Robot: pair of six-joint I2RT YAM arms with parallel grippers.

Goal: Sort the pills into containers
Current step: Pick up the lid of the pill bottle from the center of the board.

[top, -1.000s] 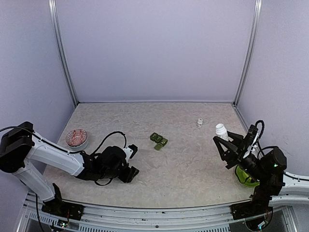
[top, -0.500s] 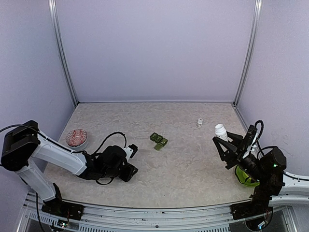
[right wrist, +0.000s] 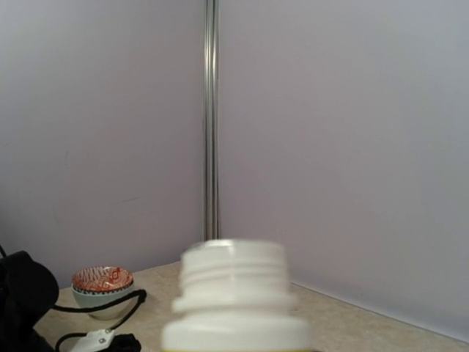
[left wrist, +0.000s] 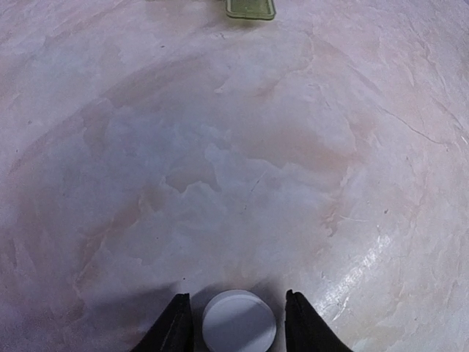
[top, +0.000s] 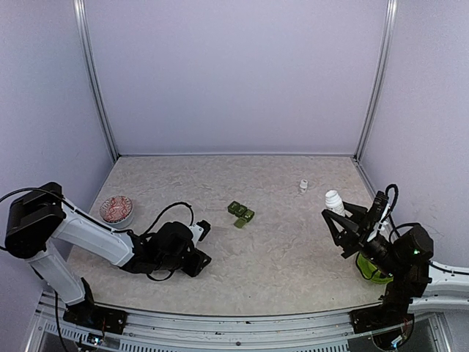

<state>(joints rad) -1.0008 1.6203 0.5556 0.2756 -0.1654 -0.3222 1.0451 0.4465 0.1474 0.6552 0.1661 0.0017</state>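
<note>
I see the left gripper (left wrist: 237, 297) low on the table (top: 293, 242), near the front edge. Its two fingers (left wrist: 178, 326) stand close on both sides of a white cap (left wrist: 239, 326), but I cannot tell if they press it. The right gripper (top: 337, 211) is clamped on a white bottle (top: 334, 198), which it holds upright above the table at the right side, with the mouth uncovered. The green containers (top: 240, 213) lie in the middle of the table, and a patterned bowl (top: 117, 209) stands at the left
</note>
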